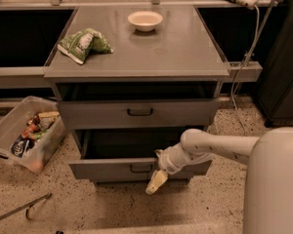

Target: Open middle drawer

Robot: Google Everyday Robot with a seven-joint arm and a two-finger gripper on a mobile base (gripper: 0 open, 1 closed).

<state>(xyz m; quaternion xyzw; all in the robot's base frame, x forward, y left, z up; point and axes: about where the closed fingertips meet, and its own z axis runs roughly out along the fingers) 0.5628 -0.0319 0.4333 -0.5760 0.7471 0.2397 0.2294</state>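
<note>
Middle drawer (pixel 102 169), under the worktop (pixel 185 57), already drawn out; gripper (pixel 156 182) is at its front, right of the handle (pixel 141 168), fully open; pull straight and level

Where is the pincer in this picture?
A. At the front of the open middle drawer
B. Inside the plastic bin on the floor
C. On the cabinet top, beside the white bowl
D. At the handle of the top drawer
A: the pincer is at the front panel of the middle drawer, a little right of its dark handle.
</note>
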